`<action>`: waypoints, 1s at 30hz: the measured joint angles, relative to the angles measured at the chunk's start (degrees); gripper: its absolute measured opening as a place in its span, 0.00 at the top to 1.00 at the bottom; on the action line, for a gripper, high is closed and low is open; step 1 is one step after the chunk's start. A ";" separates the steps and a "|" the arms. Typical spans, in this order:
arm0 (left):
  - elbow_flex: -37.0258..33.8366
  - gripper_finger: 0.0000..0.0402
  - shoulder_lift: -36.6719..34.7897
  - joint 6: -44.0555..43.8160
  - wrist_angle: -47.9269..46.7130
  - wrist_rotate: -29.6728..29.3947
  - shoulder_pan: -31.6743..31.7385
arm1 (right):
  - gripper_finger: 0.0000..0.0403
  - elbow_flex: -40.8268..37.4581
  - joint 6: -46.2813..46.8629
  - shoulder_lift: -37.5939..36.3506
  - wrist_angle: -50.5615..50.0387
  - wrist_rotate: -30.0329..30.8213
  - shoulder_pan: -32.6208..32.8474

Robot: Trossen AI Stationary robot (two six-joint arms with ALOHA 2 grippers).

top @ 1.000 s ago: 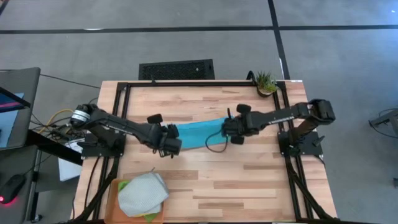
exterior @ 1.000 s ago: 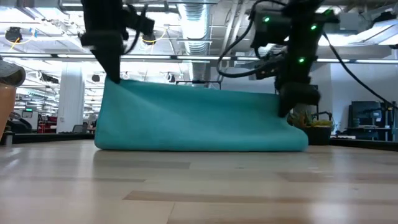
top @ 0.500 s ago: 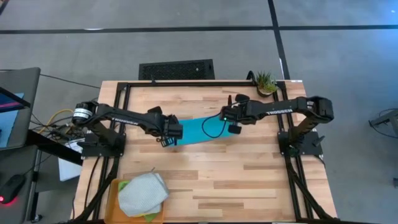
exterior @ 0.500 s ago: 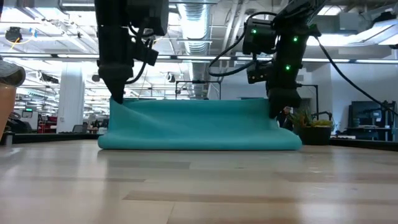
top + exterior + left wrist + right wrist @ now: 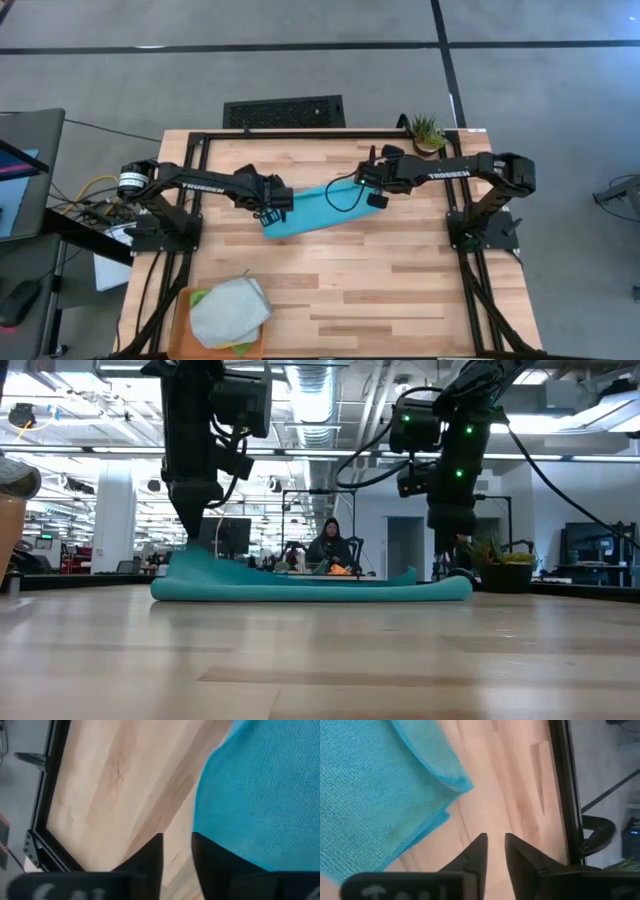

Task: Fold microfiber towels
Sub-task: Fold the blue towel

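Note:
The turquoise towel (image 5: 310, 208) lies flat and folded in a long strip on the table's middle; it also shows in the low view (image 5: 310, 588). My left gripper (image 5: 270, 212) stands low at its left end, fingers a little apart over bare wood (image 5: 177, 840), with the towel (image 5: 260, 795) beside one finger. My right gripper (image 5: 368, 193) stands at its right end, slightly open and empty (image 5: 495, 840), clear of the towel's corner (image 5: 455, 782). The grey towel (image 5: 230, 310) lies on a green one (image 5: 240, 348) on the orange tray (image 5: 185, 300). The yellow towel is hidden. My left gripper has no cloth between its fingers. One finger (image 5: 215, 865) stands over the towel's left edge (image 5: 200, 820), which rises a little there (image 5: 195, 560). I cannot tell whether the finger touches it.
A small potted plant (image 5: 428, 132) stands at the table's far right corner. The black frame rails (image 5: 300, 134) run along the far and side edges. Bare wood lies between the turquoise towel and the tray. A person (image 5: 330, 545) sits in the room beyond.
Both grippers have gone toward the table's far edge, the left one also down. The turquoise towel's upper edge, held up between them before, has been carried over and laid down. The towel now lies flat in a low strip, and its right corner lies free of my right gripper.

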 joint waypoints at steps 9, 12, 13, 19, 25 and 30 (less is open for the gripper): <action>0.02 0.64 0.00 5.29 0.36 2.30 -0.07 | 0.60 0.68 2.26 -0.17 -0.23 2.33 0.31; 0.02 0.64 0.00 7.67 1.27 6.88 -3.02 | 0.57 2.29 4.77 -0.46 -3.36 1.99 1.18; 0.02 0.64 0.00 7.96 1.80 7.99 -4.35 | 0.56 2.55 5.17 -0.85 -4.26 1.80 1.61; 0.02 0.65 0.00 8.04 4.68 9.11 -13.43 | 0.55 2.91 5.59 -3.64 -4.49 0.51 5.32; 0.09 0.65 2.28 9.92 10.29 9.81 -19.49 | 0.57 2.91 6.75 -7.80 -4.51 -3.54 9.61; 0.09 0.65 6.47 9.19 12.19 9.40 -21.17 | 0.59 2.91 7.25 -11.07 -3.68 -5.62 13.50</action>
